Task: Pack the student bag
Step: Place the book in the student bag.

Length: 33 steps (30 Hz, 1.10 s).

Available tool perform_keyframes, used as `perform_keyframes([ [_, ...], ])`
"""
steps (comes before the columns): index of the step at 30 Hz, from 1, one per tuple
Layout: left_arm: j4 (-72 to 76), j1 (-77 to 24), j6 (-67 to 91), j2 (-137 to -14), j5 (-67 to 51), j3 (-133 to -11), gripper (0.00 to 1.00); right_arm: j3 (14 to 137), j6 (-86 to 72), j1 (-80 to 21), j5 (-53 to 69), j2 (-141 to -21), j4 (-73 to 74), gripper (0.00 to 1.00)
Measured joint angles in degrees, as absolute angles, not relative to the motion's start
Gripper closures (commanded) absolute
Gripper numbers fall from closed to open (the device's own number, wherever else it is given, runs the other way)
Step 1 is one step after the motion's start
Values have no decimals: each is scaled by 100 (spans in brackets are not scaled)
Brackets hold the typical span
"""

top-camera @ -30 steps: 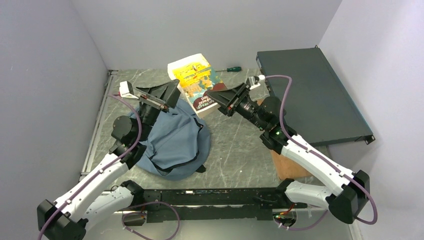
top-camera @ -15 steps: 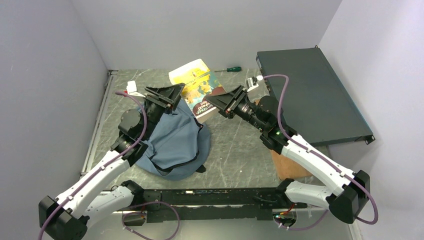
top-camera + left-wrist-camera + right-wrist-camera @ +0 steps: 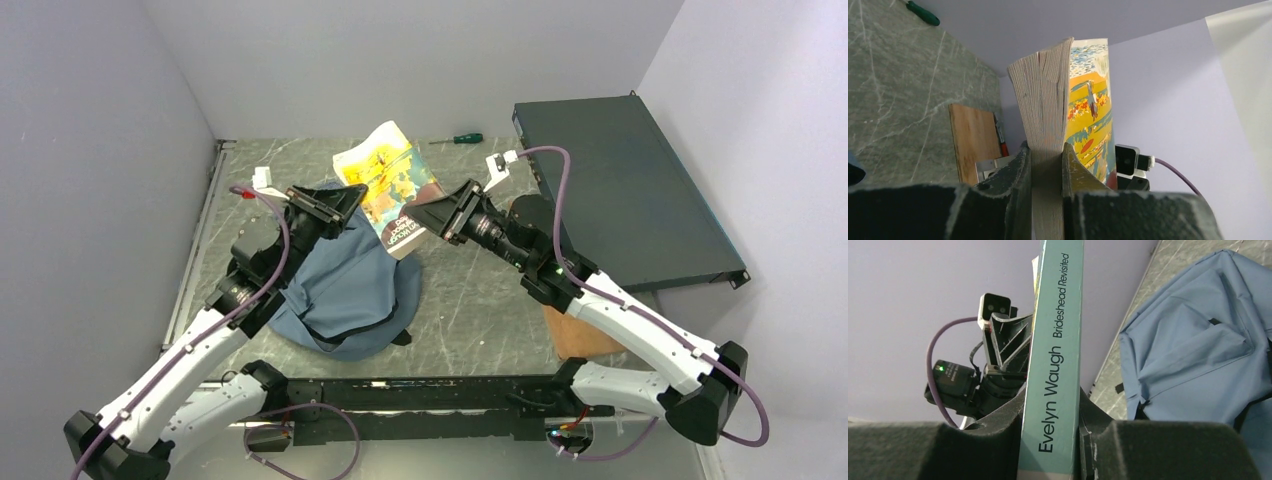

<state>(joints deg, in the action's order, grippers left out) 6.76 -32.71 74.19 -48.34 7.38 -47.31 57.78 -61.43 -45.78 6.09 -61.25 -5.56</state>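
Holding the book (image 3: 392, 180) from two sides, we see both arms meet over the middle of the counter (image 3: 480, 290). The left fingers (image 3: 342, 200) are pinching the book's page edge; in the left wrist view the paper block sits tight between them, with the bright yellow cover facing right. The right fingers (image 3: 428, 214) are pinching the opposite side, and the right wrist view shows the pale teal spine pressed between them, its lettering running up the frame. The book looks raised and tilted, its near corner over the far end of the bag (image 3: 350, 285). The grey-blue bag lies slumped flat on the left part of the counter, just beside the left arm and partly under it, with its rounded end toward the arm bases. A green-handled screwdriver (image 3: 462, 139) lies at the far edge of the counter by the back wall. A dark metal box (image 3: 620, 190) fills the right side, and a wooden board (image 3: 570, 335) shows beneath the right arm.
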Motion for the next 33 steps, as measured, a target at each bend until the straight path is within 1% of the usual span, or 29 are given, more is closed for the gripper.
perform_keyframes([
  [6, 517, -3269, 7583, -4383, 760, -4394, 100, 6080, -5301, -5024, 228, -6195, -108, 100],
  [7, 517, -3264, 7618, -4342, 768, -4318, 93, 6134, -5199, -5083, 163, -6226, -12, 100],
  [8, 513, -3258, 7636, -4318, 773, -4257, 76, 6204, -5087, -5127, 99, -6263, 102, 100],
  [9, 497, -3245, 7640, -4307, 770, -4222, 52, 6261, -4987, -5159, 49, -6296, 202, 100],
  [10, 438, -3238, 7629, -4305, 760, -4215, 34, 6309, -4901, -5175, 12, -6324, 311, 100],
  [12, 51, -3216, 7415, -4340, 744, -4248, 5, 6394, -4615, -5175, -106, -6342, 602, 100],
  [13, -183, -3203, 7264, -4368, 733, -4272, 1, 6436, -4447, -5155, -165, -6340, 814, 100],
  [16, -1243, -3170, 6619, -4532, 674, -4414, 2, 6619, -4049, -4923, -231, -6377, 1529, 100],
  [17, -1564, -3166, 6353, -4584, 620, -4464, 6, 6678, -3918, -4786, -202, -6388, 1750, 100],
  [19, -2163, -3168, 5741, -4724, 388, -4604, 10, 6751, -3667, -4442, -64, -6390, 2110, 100],
  [20, -2418, -3170, 5411, -4821, 202, -4681, 10, 6775, -3548, -4272, 51, -6386, 2263, 100],
  [23, -3173, -3454, 4482, -5238, -193, -4967, 1, 6818, -3277, -3863, 320, -6348, 2648, 100],
  [24, -3369, -3688, 4268, -5376, -183, -5046, 0, 6818, -3194, -3765, 412, -6318, 2762, 100],
  [28, -4066, -5352, 3518, -5968, 475, -5347, 0, 6818, -2991, -3548, 773, -6152, 3079, 100],
  [30, -4370, -6189, 3201, -6375, 1081, -5618, 0, 6818, -2952, -3494, 897, -6069, 3120, 100],
  [33, -4842, -7030, 2893, -7271, 2106, -6259, 0, 6805, -2952, -3454, 1026, -5937, 3135, 100],
])
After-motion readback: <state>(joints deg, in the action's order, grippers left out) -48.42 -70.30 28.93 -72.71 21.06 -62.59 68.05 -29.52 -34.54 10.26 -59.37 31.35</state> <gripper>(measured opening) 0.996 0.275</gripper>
